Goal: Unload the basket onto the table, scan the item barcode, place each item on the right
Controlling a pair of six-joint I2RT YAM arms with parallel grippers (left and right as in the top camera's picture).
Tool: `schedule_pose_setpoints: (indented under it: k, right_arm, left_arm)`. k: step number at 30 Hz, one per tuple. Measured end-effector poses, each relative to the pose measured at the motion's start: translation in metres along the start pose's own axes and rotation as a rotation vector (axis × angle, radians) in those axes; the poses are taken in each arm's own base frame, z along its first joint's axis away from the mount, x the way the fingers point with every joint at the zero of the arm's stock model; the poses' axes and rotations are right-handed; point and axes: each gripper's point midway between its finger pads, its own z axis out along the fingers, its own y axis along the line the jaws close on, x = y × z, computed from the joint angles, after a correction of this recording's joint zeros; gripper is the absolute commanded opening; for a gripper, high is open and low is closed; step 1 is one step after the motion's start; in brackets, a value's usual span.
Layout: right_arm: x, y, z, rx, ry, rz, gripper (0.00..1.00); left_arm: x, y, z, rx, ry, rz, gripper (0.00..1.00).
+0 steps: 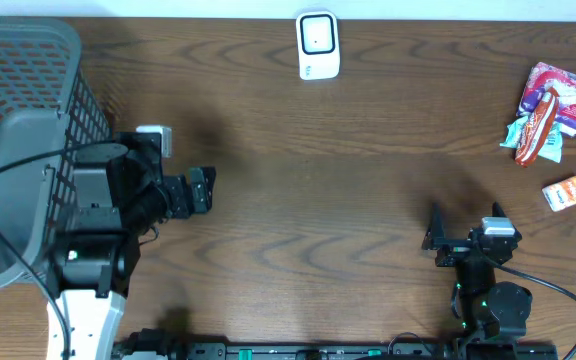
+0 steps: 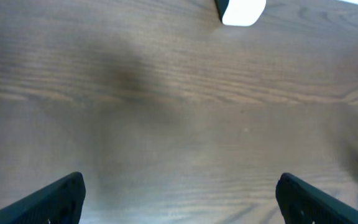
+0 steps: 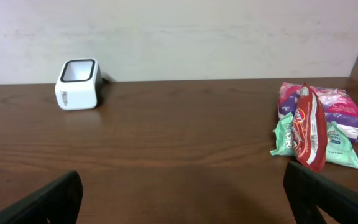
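Looking over the dark wooden worktop, I judge nothing is started: both arms' jaws stand released and empty, the colourful snack packets lie far right, well apart from the white box-shaped scanner

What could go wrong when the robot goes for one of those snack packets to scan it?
The red packet lies across the pink packet and green packet, so the open right gripper might grab two at once or scatter the pile. No barcode shows on any packet from here, so one may reach the scanner facing the wrong way.
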Motion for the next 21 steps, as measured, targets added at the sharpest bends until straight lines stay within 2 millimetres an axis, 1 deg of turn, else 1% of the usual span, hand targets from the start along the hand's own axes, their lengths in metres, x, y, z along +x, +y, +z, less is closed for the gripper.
schedule_pose_setpoints:
  k: [1, 5, 8, 12, 14, 18, 21]
  right_arm:
    - [0.0, 0.0, 0.0, 0.0, 0.0, 0.0, 0.99]
    - [0.0, 0.0, 0.0, 0.0, 0.0, 0.0, 0.99]
    - [0.0, 0.0, 0.0, 0.0, 0.0, 0.0, 0.99]
    - [0.0, 0.0, 0.0, 0.0, 0.0, 0.0, 0.99]
    - [0.0, 0.0, 0.0, 0.0, 0.0, 0.0, 0.99]
    - [0.0, 0.0, 0.0, 0.0, 0.0, 0.0, 0.99]
    - [0.0, 0.0, 0.0, 0.0, 0.0, 0.0, 0.99]
  left_arm:
    - [0.0, 0.0, -0.001, 0.0, -0.003, 0.001, 0.97]
    - [0.001, -0.005, -0.017, 0.005, -0.053, 0.051, 0.97]
    - [0.015, -0.005, -0.023, 0.005, -0.071, 0.099, 0.97]
    - [0.042, -0.001, -0.023, 0.004, -0.071, 0.132, 0.97]
    - [0.052, 0.0, -0.025, 0.005, -0.083, 0.146, 0.97]
    - [0.065, -0.001, -0.034, 0.009, -0.148, 0.176, 0.97]
    - [0.068, -0.003, -0.041, 0.013, -0.204, 0.195, 0.97]
